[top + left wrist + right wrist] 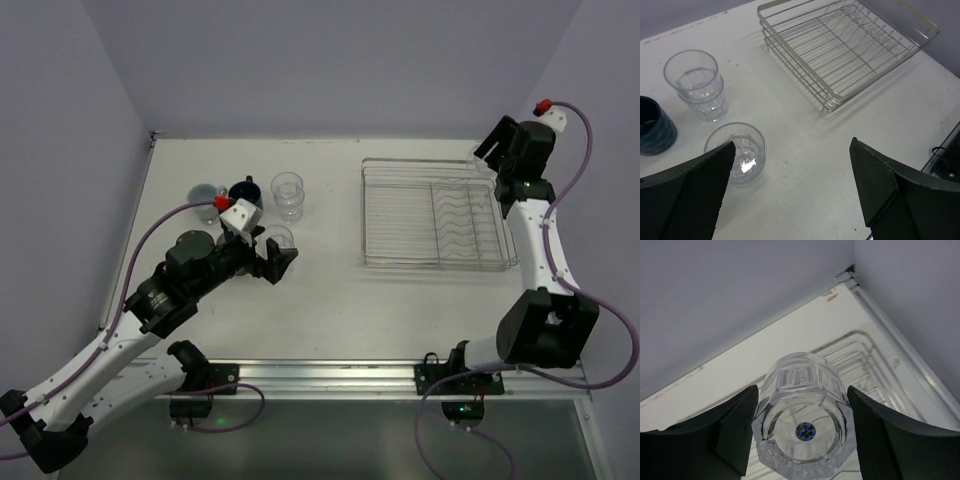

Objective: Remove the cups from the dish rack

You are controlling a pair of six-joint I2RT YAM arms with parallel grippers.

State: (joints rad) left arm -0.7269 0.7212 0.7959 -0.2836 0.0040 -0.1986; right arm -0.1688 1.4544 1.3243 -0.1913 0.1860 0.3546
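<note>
My right gripper [801, 405] is shut on a clear glass tumbler [802, 440], seen bottom-first with a small blue sticker on its base. It hangs over the far right end of the silver wire dish rack [862, 352], where the gripper [487, 150] stands above the rack [365, 215]. My left gripper [790, 195] is open over bare table with nothing between its fingers, just right of a single clear tumbler [737, 150]. Two stacked tumblers [697, 85] and a dark navy mug [655, 127] stand beyond it. A light blue-grey mug [205, 192] stands leftmost.
The unloaded cups cluster at the table's left rear, close to my left arm [190, 270]. Walls close the table at the back and on both sides. A metal rail [330, 375] runs along the near edge.
</note>
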